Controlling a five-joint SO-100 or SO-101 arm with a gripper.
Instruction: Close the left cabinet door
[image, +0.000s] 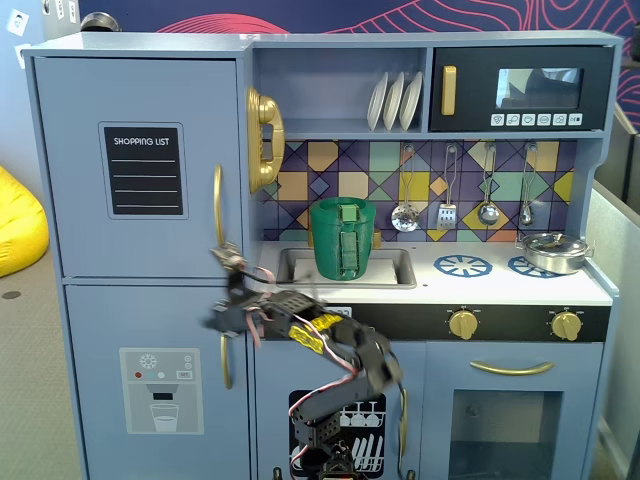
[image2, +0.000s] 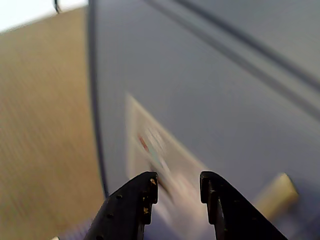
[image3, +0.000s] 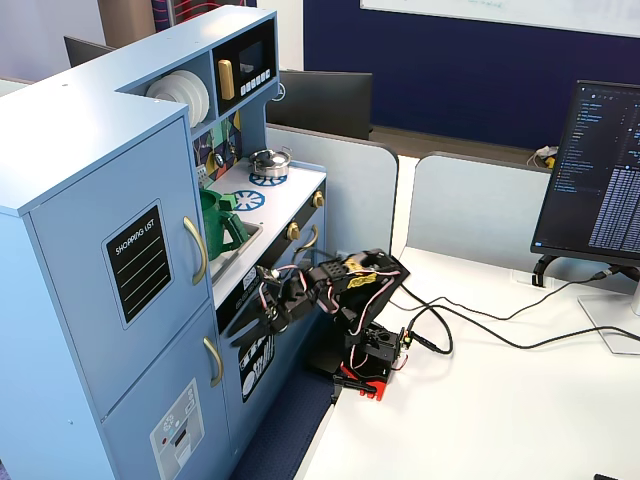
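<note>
Left cabinet door (image: 140, 165) flush with the cabinet front, at 10 o'clock in a fixed view. Tool (image2: 178, 186) spread, empty, near the lower door's dispenser graphic (image: 161, 390), at 8 o'clock.

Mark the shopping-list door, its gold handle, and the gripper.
left cabinet door (image: 70, 110): a fixed view, bare blue panel left of the chalkboard.
gold handle (image: 217, 205): same view, mid-curve.
gripper (image2: 178, 187): wrist view, between the fingertips.
</note>
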